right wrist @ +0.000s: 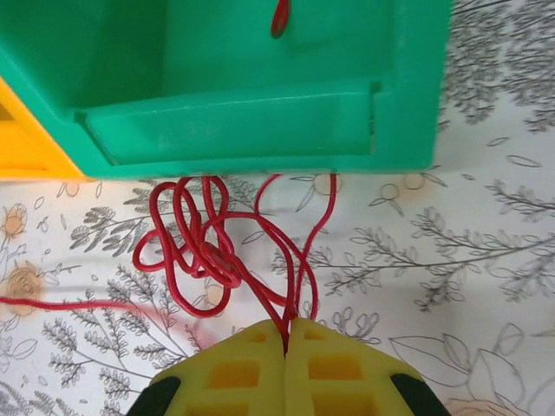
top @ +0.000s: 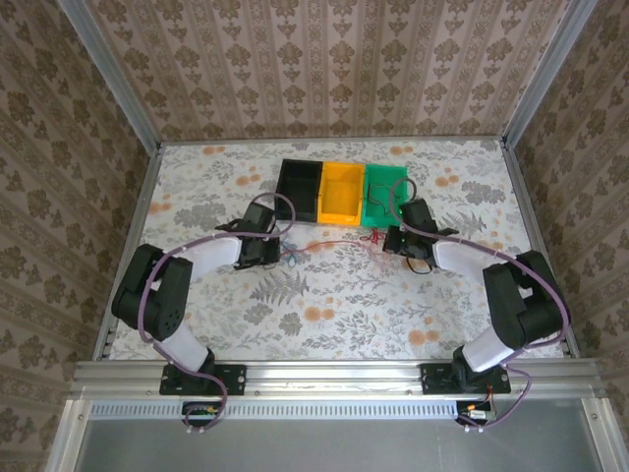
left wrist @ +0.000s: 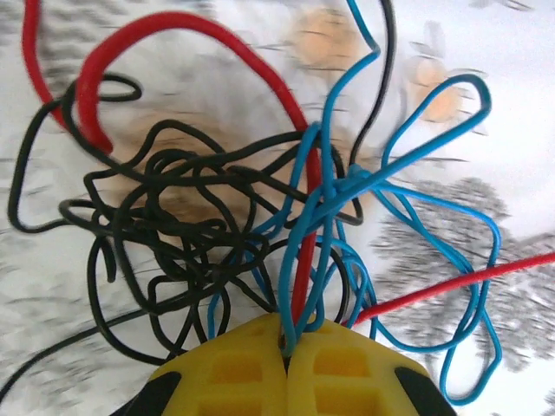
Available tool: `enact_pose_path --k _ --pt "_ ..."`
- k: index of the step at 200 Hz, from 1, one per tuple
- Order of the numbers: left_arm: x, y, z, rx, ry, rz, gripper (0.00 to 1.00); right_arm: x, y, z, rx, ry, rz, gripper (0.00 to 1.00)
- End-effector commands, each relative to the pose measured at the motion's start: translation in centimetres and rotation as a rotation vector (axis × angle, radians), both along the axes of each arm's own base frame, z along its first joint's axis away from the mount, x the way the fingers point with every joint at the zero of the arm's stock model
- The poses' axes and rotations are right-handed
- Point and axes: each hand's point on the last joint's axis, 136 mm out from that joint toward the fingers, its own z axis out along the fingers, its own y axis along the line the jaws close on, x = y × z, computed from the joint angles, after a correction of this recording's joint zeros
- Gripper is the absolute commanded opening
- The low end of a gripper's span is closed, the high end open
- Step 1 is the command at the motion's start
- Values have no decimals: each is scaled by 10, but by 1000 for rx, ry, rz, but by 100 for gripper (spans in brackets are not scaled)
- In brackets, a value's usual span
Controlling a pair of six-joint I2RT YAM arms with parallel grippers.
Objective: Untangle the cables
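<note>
Two hands grip the cables (top: 293,256), which lie on the flowered table (top: 344,315) just in front of a row of three bins. The left hand (left wrist: 286,345) has its yellow fingers pressed together on several blue strands (left wrist: 336,185) and one red strand (left wrist: 301,260) at the near edge of the tangle. Beyond its fingertips a dense knot of black wire (left wrist: 186,173) sprawls to the left, blue loops fan out to the right, and a thicker red arc curves over the top. The right hand (right wrist: 286,336) is also clamped tight, pinching a bunch of red wire (right wrist: 212,260) whose loops twist into a small knot on the table just short of the green bin (right wrist: 260,121). One thin red strand runs off leftward from that bunch. Seen from above, the hands sit apart, the left below the black bin (top: 298,187) and the right below the green one, with the orange bin (top: 341,192) between them and red wire crossing the gap.
</note>
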Motion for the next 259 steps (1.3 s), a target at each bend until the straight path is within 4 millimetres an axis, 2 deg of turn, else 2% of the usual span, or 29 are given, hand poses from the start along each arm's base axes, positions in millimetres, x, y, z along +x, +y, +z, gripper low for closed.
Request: enact_pose_path --k 1,13,23,38,51,69,73,82,102,106,116,126,143,168,171,201,223,259 --pt "-17 71 -6 207 47 218 0 -3 -32 11 -86 -36 -142 0" --pt "-18 81 -1 225 36 254 0 -7 -46 14 -131 -37 -192 0" --pt "-17 82 4 229 23 251 0 -9 -55 17 -151 -46 -228 0" --pt "-8 60 8 145 -9 160 0 -11 -59 22 -153 -69 -246 0" --pt "-2 32 14 67 -40 46 0 -6 -50 25 -119 -95 -200 0" --pt "3 -5 26 -36 -81 -96 0 1 -22 33 -24 -142 -83 1" --pt "-2 -20 28 -61 -87 -147 0 2 -14 36 -2 -155 -51 1" --pt "-1 -33 35 -100 -103 -187 8 4 4 42 43 -183 27 1" --pt "4 -43 47 -144 -136 -194 42 -2 48 55 89 -241 223 2" --pt "6 -43 49 -146 -146 -188 50 -4 55 69 95 -281 260 2" --pt "9 -41 58 -146 -177 -170 63 -9 70 76 88 -301 331 2" --pt "13 -39 67 -144 -210 -153 67 -12 81 82 101 -314 389 2" --pt "15 -40 86 -169 -270 -162 69 -16 98 93 142 -333 464 3" --pt "11 -58 106 -268 -299 -254 73 -26 123 107 223 -342 598 4" --pt "10 -61 107 -282 -295 -266 74 -26 127 98 229 -313 612 4" --pt "0 -96 112 -423 -236 -397 75 -34 152 73 293 -189 724 5" --pt "-8 -121 111 -483 -184 -492 74 -34 163 60 317 -149 750 5" --pt "-6 -139 84 -466 -95 -535 67 -26 169 39 317 -87 766 5"
